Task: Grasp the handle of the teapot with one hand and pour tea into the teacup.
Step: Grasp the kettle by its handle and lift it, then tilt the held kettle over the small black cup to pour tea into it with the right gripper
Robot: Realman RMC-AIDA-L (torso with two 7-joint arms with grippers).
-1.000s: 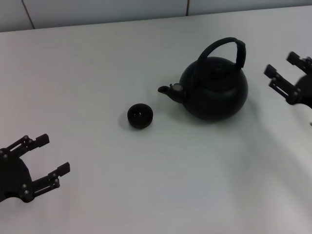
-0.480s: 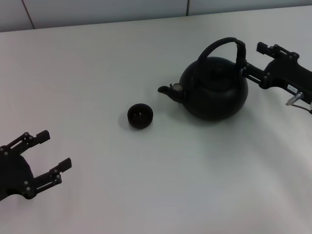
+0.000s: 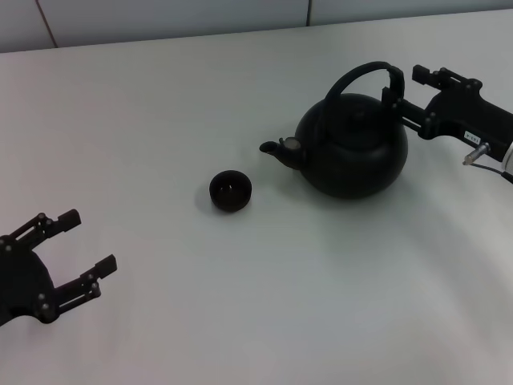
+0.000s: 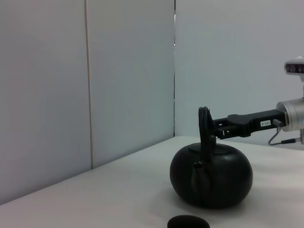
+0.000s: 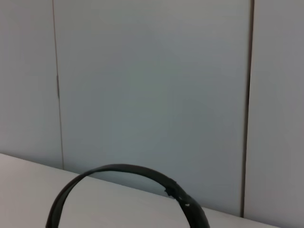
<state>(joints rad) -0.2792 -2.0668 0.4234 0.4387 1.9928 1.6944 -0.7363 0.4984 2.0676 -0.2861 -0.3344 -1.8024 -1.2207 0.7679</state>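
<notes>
The matte-black teapot (image 3: 353, 148) stands right of the table's middle, with its spout (image 3: 280, 149) pointing left toward the tiny black teacup (image 3: 230, 190). Its arched handle (image 3: 361, 72) stands upright, with the thick band on the right side. My right gripper (image 3: 405, 91) is open at that band, one finger behind it and one in front; I cannot tell if they touch it. The left wrist view shows the teapot (image 4: 211, 178), the handle (image 4: 205, 126) and the right gripper's fingers (image 4: 232, 126) reaching it. The right wrist view shows only the handle's arch (image 5: 128, 171). My left gripper (image 3: 88, 241) is open and empty at the near left.
The white table (image 3: 280, 305) runs back to a pale panelled wall (image 3: 160, 16). The right arm's silver wrist (image 4: 294, 114) hangs above the table to the right of the teapot.
My right gripper has moved left from the table's right edge up to the handle's thick band. The left gripper, teapot and teacup have stayed put.
</notes>
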